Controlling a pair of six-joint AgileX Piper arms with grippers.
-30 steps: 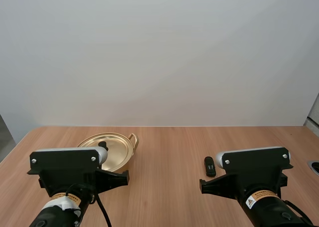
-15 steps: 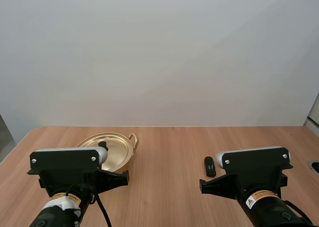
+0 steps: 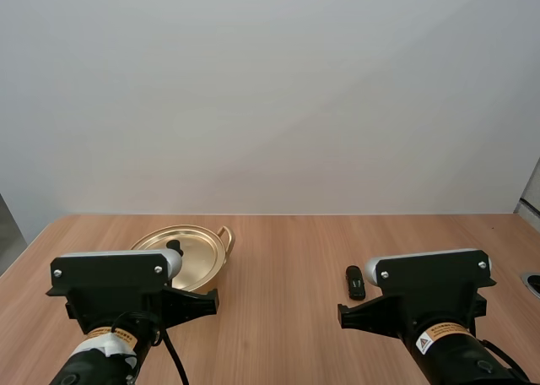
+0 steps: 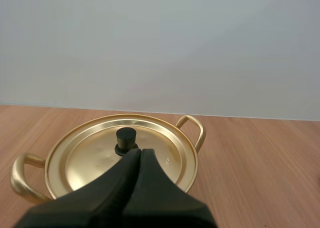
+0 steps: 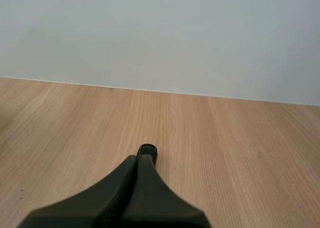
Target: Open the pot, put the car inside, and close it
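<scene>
The wooden table (image 3: 287, 250) carries a golden pot (image 3: 202, 252) at its left, lid (image 4: 95, 158) on. The left wrist view brings out the lid's black knob (image 4: 126, 138), just beyond the left gripper (image 4: 139, 152), whose fingers lie together as one wedge. The right gripper (image 5: 137, 158), likewise closed on nothing, points at the small dark car (image 3: 355, 282), which lies on the table well apart from the pot.

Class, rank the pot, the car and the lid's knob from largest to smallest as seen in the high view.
1. pot
2. car
3. lid's knob, partly behind the left arm, so less sure.
</scene>
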